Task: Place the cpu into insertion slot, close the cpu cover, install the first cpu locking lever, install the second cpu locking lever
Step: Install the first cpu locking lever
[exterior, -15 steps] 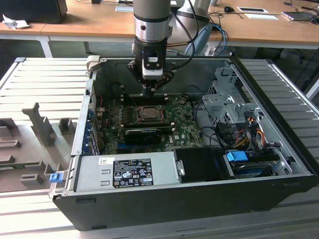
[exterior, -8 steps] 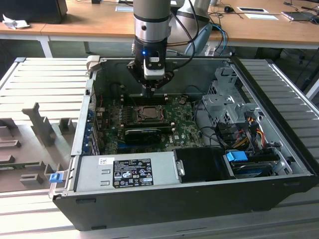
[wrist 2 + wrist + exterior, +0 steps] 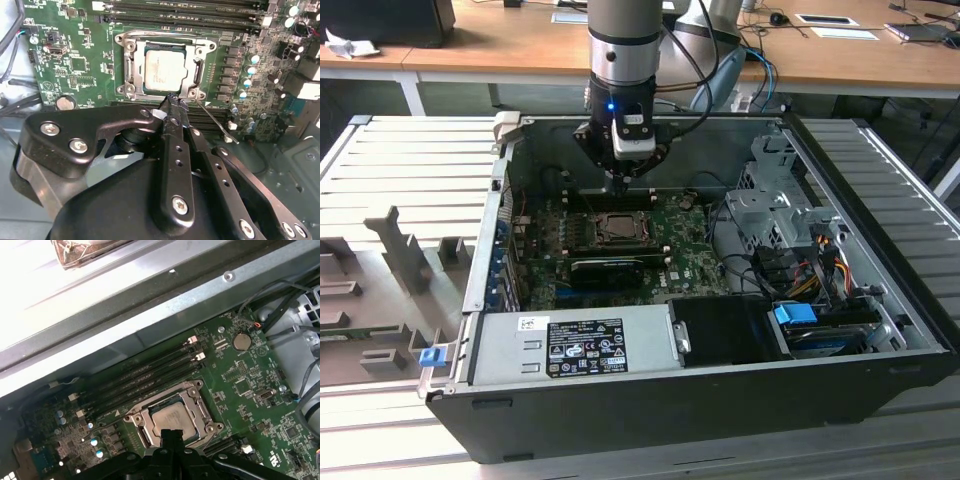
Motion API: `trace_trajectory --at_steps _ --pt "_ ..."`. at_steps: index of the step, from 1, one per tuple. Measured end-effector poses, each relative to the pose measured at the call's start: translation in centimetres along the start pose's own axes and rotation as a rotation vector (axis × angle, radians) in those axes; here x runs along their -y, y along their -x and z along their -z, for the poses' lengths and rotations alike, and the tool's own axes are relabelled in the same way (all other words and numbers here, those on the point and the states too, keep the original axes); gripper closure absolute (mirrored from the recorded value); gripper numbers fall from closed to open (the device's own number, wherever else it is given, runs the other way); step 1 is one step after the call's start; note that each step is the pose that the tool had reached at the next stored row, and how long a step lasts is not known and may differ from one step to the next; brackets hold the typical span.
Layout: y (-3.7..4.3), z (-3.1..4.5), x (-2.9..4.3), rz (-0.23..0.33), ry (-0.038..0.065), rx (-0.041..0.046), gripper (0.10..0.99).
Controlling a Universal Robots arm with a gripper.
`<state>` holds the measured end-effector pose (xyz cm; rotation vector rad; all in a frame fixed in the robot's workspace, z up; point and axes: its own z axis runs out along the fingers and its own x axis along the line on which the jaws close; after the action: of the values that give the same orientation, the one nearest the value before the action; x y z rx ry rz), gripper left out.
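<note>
Exterior view, centre of frame: the gripper [image 3: 620, 181] hangs inside an open computer case [image 3: 720, 400], fingers pinched together. Just below, the chip [image 3: 617, 227] sits in its socket [image 3: 165, 34] under the flat cover plate [image 3: 134, 70]; a thin lever [image 3: 215, 122] juts out aslant.

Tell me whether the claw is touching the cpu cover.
Cannot tell. In the second wrist view the claw overlaps the near edge of the cpu cover, so its tip hides any gap or contact. The exterior view does not settle it either.
</note>
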<state>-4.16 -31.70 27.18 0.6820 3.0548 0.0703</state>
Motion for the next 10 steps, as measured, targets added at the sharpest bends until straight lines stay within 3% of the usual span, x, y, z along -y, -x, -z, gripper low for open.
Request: trace_trajectory --at_steps 10 --pt "0.0 0.0 0.0 0.06 0.0 -0.0028 0.98"
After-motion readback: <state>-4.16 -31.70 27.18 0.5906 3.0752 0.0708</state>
